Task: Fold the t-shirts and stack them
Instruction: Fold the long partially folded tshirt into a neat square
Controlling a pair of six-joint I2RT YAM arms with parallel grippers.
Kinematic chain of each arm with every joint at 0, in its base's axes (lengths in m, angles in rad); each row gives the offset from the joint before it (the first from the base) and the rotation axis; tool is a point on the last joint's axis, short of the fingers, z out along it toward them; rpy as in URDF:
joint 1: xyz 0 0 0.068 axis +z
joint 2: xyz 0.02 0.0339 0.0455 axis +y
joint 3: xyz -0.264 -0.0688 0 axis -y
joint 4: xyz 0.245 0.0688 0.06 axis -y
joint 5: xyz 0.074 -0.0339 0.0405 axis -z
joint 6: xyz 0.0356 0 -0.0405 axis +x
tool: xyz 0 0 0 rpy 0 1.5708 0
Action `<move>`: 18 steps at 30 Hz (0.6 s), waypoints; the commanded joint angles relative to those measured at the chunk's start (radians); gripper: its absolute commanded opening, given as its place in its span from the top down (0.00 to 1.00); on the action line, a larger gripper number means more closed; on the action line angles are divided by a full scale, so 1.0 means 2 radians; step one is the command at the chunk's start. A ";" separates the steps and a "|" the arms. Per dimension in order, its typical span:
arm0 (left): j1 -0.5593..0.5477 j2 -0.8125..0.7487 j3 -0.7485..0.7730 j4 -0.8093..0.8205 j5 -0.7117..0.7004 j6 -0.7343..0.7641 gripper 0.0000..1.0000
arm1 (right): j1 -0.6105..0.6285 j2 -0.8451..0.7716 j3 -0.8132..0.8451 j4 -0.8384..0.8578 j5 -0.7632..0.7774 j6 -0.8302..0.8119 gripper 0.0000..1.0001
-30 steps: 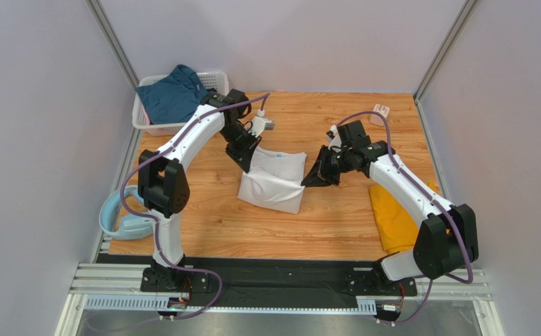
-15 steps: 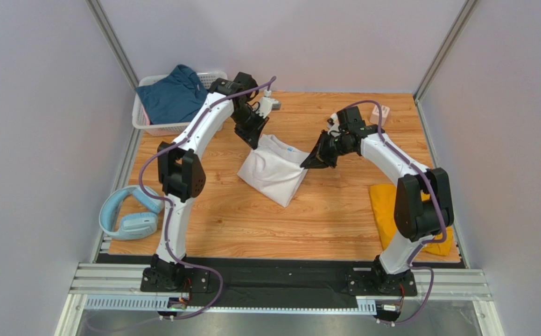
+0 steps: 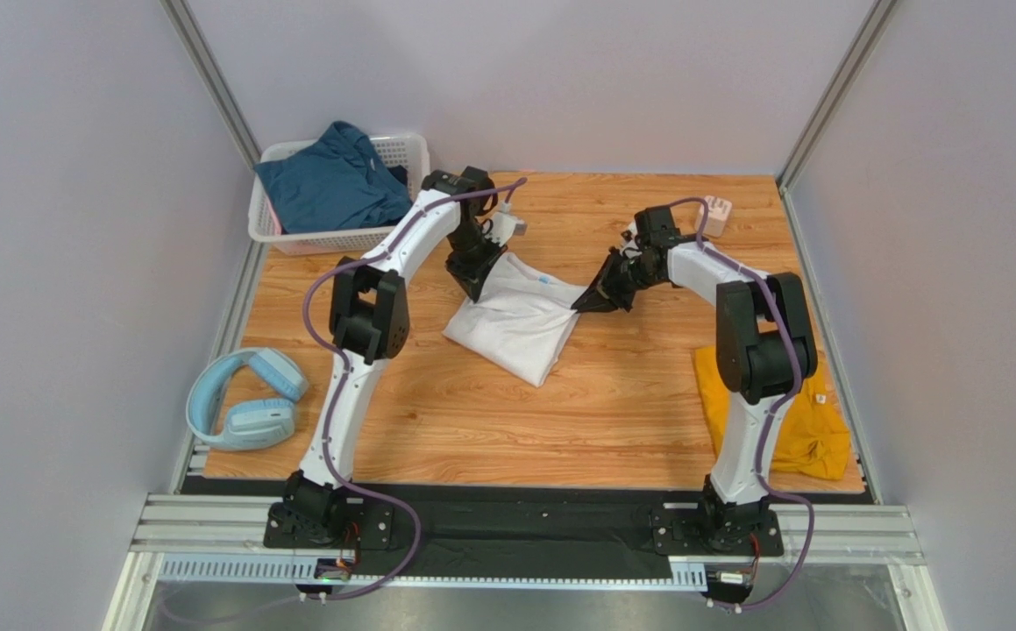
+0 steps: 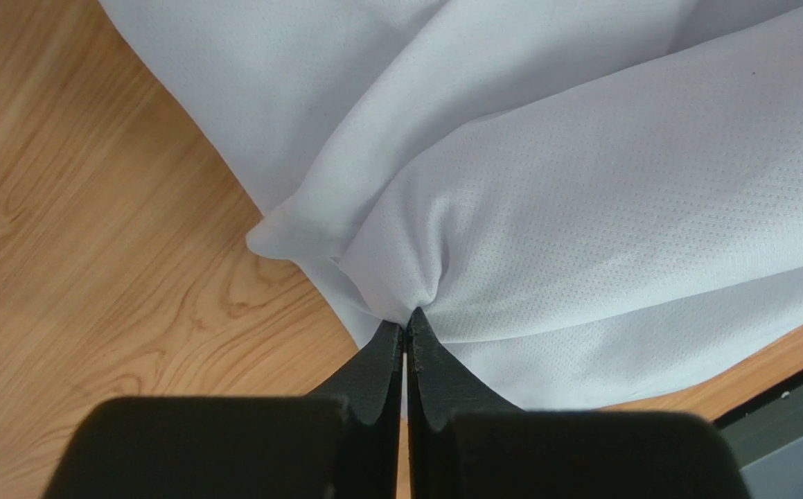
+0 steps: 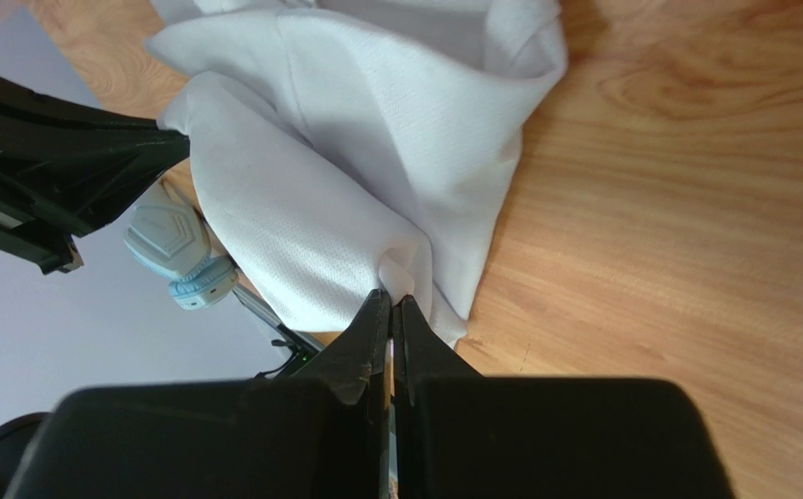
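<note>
While pinched at two far corners, lies rumpled and doubled over mid-bench, nearer the far edge: soft white short-sleeved cloth t-shirt [image 3: 516,320], small blue neck label showing. Clamped at its far-left corner by the left gripper [image 3: 476,276], black jaws pressed together with a tuck of fine mesh cloth between the tips. Clamped at its far-right corner by the right gripper [image 3: 601,296], jaws likewise together on a fold of the same white fabric.

Folded flat at the bench's near-right corner, partly behind the right arm: mustard-yellow cloth t-shirt [image 3: 809,421]. Heaped in the white plastic lattice basket [image 3: 267,217] at the far-left corner: dark teal-blue cloth t-shirt [image 3: 329,182]. At the near-left edge, pale-blue curved plastic objects [image 3: 239,401]. At the far-right corner, small white boxy item [image 3: 714,208], too small to make out.

Beneath it all, light wood-grain bench top [image 3: 605,408], planks running left to right. Along the near edge, black strip [image 3: 526,506] and ribbed aluminium rail [image 3: 526,542], both arm bases bolted there. Closed in left, right and far by pale grey wall panels [image 3: 539,79], with grey metal posts [image 3: 213,72] rising from the far corners.
</note>
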 commanded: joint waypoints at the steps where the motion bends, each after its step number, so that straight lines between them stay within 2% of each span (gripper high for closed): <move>1: 0.014 -0.024 -0.006 0.043 -0.028 -0.046 0.96 | -0.013 0.022 0.030 0.021 0.020 -0.008 1.00; 4: 0.017 -0.042 -0.002 0.066 -0.032 -0.060 0.81 | -0.016 0.038 0.042 0.008 0.029 -0.016 0.97; 5: 0.017 -0.050 0.002 0.067 -0.032 -0.062 0.69 | -0.016 0.042 0.052 0.001 0.035 -0.019 0.86; 7: 0.019 -0.062 0.019 0.058 -0.034 -0.063 0.50 | -0.016 0.056 0.068 -0.023 0.049 -0.033 0.73; 8: 0.019 -0.082 0.018 0.058 -0.034 -0.063 0.12 | -0.016 0.059 0.073 -0.029 0.052 -0.037 0.67; 9: 0.020 -0.096 0.015 0.063 -0.035 -0.059 0.01 | -0.017 0.059 0.087 -0.036 0.066 -0.040 0.65; 11: 0.026 -0.141 -0.002 0.076 -0.038 -0.055 0.00 | -0.017 0.058 0.102 -0.061 0.083 -0.050 0.61; 14: 0.037 -0.206 -0.031 0.080 0.001 -0.053 0.00 | -0.019 0.046 0.141 -0.111 0.146 -0.068 0.57; 15: 0.038 -0.223 -0.054 0.080 0.028 -0.053 0.00 | -0.019 0.039 0.158 -0.125 0.195 -0.071 0.57; 16: 0.038 -0.256 -0.069 0.078 0.047 -0.050 0.00 | -0.019 0.021 0.161 -0.138 0.210 -0.073 0.57; 18: 0.039 -0.290 -0.133 0.080 0.098 -0.044 0.00 | -0.019 -0.007 0.158 -0.135 0.207 -0.070 0.59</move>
